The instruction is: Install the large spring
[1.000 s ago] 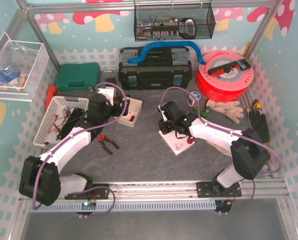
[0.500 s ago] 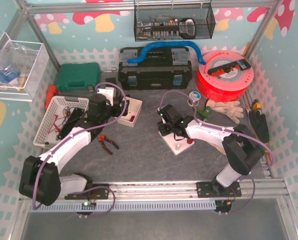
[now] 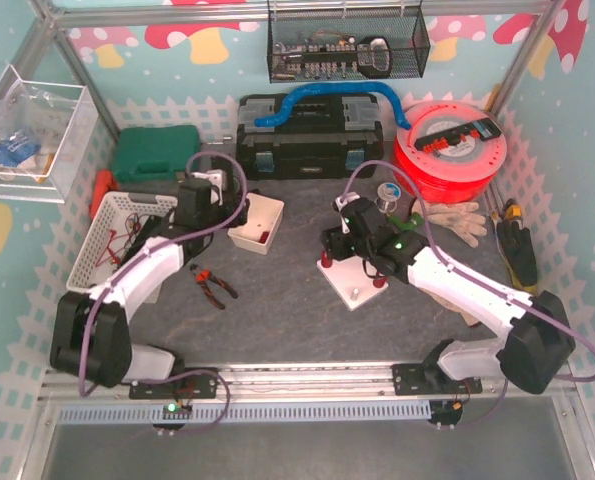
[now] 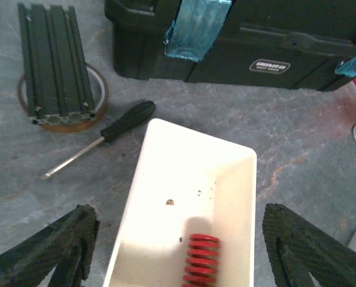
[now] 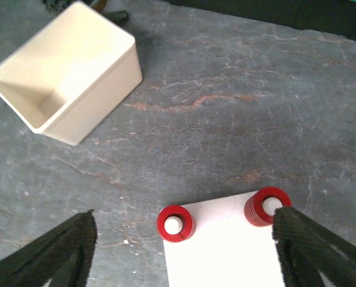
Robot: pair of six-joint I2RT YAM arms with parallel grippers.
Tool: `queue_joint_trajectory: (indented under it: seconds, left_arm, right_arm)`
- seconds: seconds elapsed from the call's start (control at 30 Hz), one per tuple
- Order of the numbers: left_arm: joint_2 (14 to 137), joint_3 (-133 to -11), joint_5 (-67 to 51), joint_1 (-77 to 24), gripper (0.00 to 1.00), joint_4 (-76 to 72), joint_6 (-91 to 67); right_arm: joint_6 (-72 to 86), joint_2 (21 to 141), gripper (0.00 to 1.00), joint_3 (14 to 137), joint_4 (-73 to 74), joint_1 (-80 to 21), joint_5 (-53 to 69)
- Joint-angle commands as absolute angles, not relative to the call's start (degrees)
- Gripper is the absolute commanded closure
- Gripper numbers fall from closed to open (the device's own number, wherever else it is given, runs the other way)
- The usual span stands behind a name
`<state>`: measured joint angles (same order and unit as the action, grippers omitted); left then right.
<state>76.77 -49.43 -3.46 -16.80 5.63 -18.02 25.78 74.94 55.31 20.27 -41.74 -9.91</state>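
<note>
A white bin (image 4: pixel 195 134) holds a red coil spring (image 4: pixel 200 260) lying at its near end. My left gripper (image 4: pixel 179 239) hangs open above it, one finger on each side of the bin and touching nothing. On the white plate (image 5: pixel 225 257), two red springs (image 5: pixel 175 223) (image 5: pixel 266 206) sit over white pegs at the far corners. My right gripper (image 5: pixel 186 239) is open above the plate, holding nothing. I cannot tell the springs' sizes apart. In the top view the left gripper (image 3: pixel 199 205) is just left of the bin (image 3: pixel 247 238), and the right gripper (image 3: pixel 342 240) is at the plate's (image 3: pixel 355 290) far edge.
A screwdriver (image 4: pixel 115 128) and a black extrusion on a tape roll (image 4: pixel 58 66) lie beyond the bin. A black toolbox (image 3: pixel 310 135) lines the back, beside a red spool (image 3: pixel 447 150) and gloves (image 3: pixel 452 218). Pliers (image 3: pixel 215 286) and a white basket (image 3: pixel 112 240) are at the left.
My right gripper went from shut to open and drew back from the plate, leaving a red spring on its peg. The left arm shifted only slightly.
</note>
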Motion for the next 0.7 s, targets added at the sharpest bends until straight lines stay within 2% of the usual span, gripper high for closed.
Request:
queue_joint_trajectory:
  seconds: [0.0, 0.1, 0.23, 0.43, 0.67]
  left_arm:
    - [83.0, -56.5, -11.9, -15.3, 0.32, 14.7, -14.6]
    - [87.3, -61.1, -14.6, -15.1, 0.51, 20.3, -11.4]
    - [92.4, -65.7, -17.6, -15.2, 0.6, 25.5, -9.2]
    - [98.3, -69.2, -21.1, -15.7, 0.63, 30.3, -8.4]
    - [102.4, -71.2, -19.6, -17.6, 0.59, 32.9, -6.3]
  right_arm:
    - [29.3, 71.5, 0.16, 56.9, 26.1, -42.0, -11.9]
    - [31.2, 69.6, 0.11, 56.6, 27.1, -42.0, -13.2]
    - [32.4, 68.3, 0.05, 56.3, 28.3, -42.0, -14.1]
    - [32.2, 67.3, 0.04, 56.6, 29.9, -42.0, -14.9]
    - [32.5, 67.4, 0.04, 57.0, 29.9, -42.0, -15.0]
